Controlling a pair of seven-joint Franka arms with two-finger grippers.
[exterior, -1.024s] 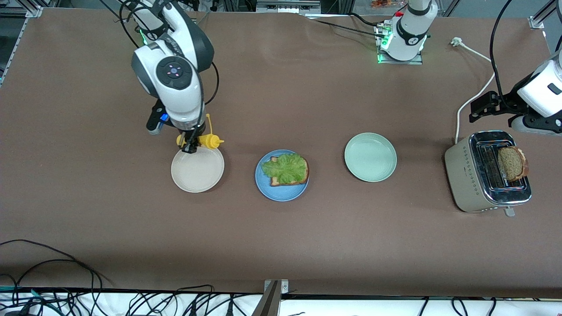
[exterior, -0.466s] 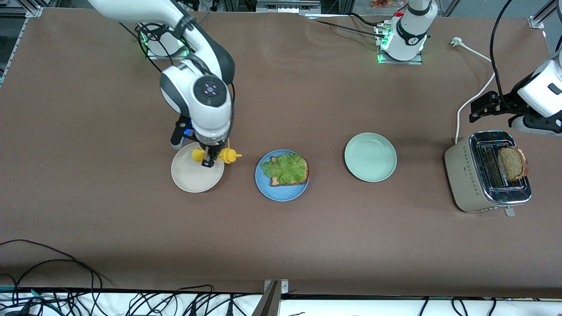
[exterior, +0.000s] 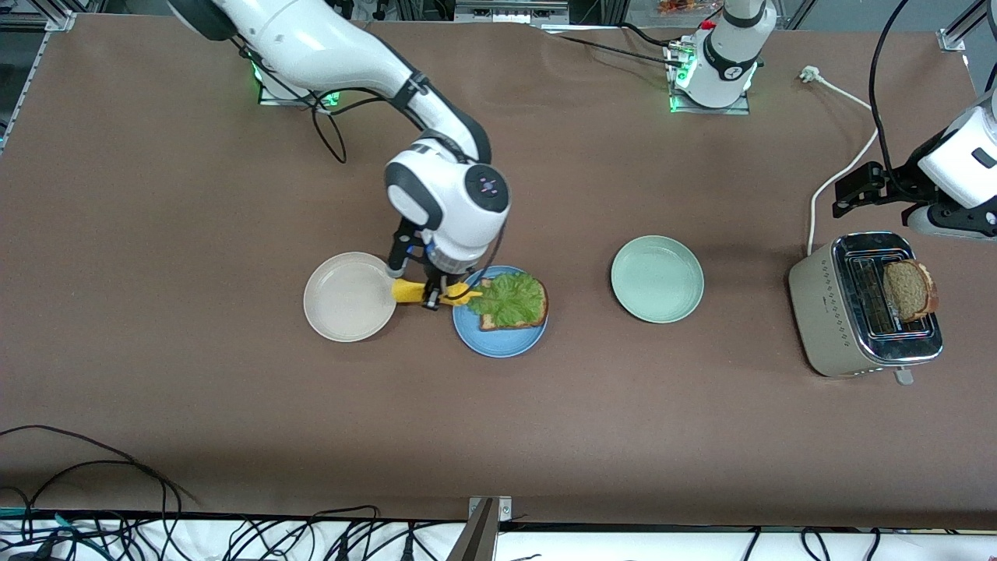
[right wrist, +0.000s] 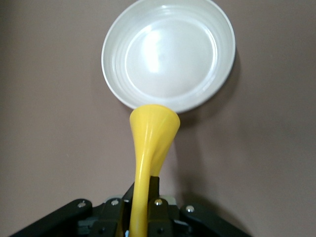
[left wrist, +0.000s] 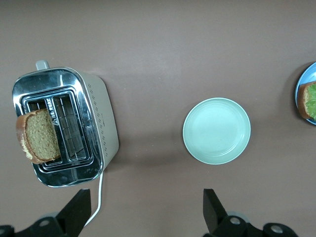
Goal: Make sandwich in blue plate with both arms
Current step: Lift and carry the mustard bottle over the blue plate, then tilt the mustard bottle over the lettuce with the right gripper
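Note:
The blue plate [exterior: 498,347] holds one slice of brown bread [exterior: 542,302] with a ruffled lettuce leaf [exterior: 510,298] on top. My right gripper [exterior: 431,300] is shut on a yellow squeeze bottle [exterior: 411,291], which lies sideways over the gap between the beige plate and the blue plate. Its nozzle reaches over the blue plate's rim toward the lettuce. The right wrist view shows the bottle [right wrist: 150,143] clamped in that gripper [right wrist: 148,207]. A second bread slice [exterior: 908,290] stands in the toaster [exterior: 837,312]. My left gripper [exterior: 847,196] waits open above the table beside the toaster, its fingers [left wrist: 79,210] wide apart.
A beige plate [exterior: 349,296] with nothing on it lies toward the right arm's end, beside the blue plate. A pale green plate [exterior: 657,279], also bare, sits between the blue plate and the toaster. The toaster's white cord [exterior: 845,167] runs toward the bases. Cables hang along the near edge.
My right arm has carried the yellow bottle from over the beige plate's edge across to the blue plate's rim, tipping it sideways. The left arm has not moved.

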